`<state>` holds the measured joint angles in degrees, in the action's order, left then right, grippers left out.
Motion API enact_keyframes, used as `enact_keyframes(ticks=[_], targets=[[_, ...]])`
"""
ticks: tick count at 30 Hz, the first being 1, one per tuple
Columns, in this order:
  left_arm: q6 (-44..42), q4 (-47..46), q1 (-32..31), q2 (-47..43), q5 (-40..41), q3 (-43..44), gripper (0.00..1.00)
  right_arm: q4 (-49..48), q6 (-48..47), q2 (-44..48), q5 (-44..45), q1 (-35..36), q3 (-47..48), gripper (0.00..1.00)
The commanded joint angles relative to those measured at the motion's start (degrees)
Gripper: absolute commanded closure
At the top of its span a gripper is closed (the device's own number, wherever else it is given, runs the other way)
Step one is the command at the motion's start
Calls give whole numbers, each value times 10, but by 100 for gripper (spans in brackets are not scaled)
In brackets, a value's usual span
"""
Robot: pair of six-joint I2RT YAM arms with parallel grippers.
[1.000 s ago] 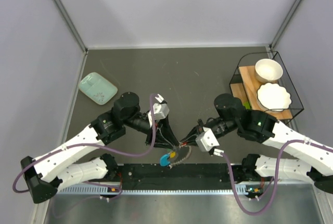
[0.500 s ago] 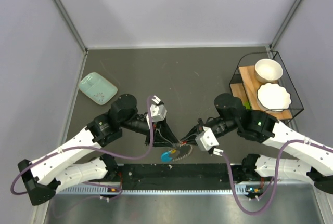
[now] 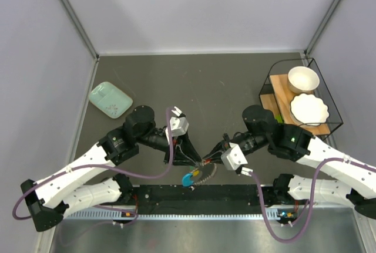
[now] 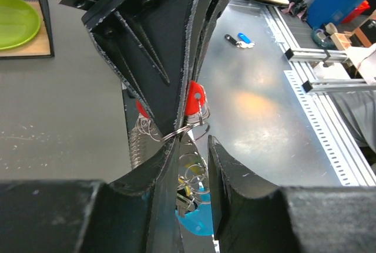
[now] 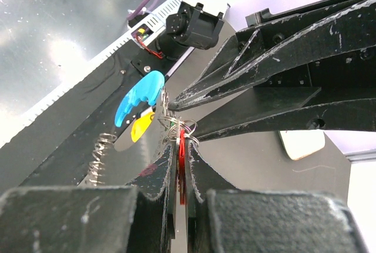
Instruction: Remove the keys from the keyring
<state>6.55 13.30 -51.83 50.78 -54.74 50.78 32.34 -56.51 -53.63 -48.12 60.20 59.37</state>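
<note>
My right gripper (image 5: 181, 147) is shut on a red key (image 5: 181, 165), held edge-on between its fingers; it shows in the top view (image 3: 211, 158). Thin wire rings (image 5: 179, 125) link the red key to the keyring's blue piece (image 5: 139, 97), a yellow key head (image 5: 141, 127) and a wire coil (image 5: 100, 153), all hanging below. My left gripper (image 4: 194, 144) meets it tip to tip (image 3: 197, 158). Its jaws stand a little apart with wire rings (image 4: 191, 174) between them, and one ring (image 4: 179, 134) rests at a fingertip. The blue piece (image 3: 189, 178) hangs over the front rail.
A mint-green flat box (image 3: 110, 99) lies at the left of the table. A black wire rack (image 3: 320, 71) at the right holds a white bowl (image 3: 303, 79) and a white scalloped plate (image 3: 309, 109). The metal rail (image 3: 235, 194) runs along the front edge.
My left gripper has barely moved. The hanging blue piece shifted slightly. The right arm has stayed put.
</note>
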Motion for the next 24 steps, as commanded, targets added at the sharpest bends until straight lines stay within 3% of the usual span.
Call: enact_keyframes(ticks=[1,9,24], targets=[[29,-60,0,-5,-42,-2,69,-43,-4,7,-24,-1,17,100],[65,-106,0,12,-70,-22,69,-47,-4,6,-25,-2,14,100],[43,-92,0,12,-26,-19,69,-56,14,1,-18,-2,16,100]])
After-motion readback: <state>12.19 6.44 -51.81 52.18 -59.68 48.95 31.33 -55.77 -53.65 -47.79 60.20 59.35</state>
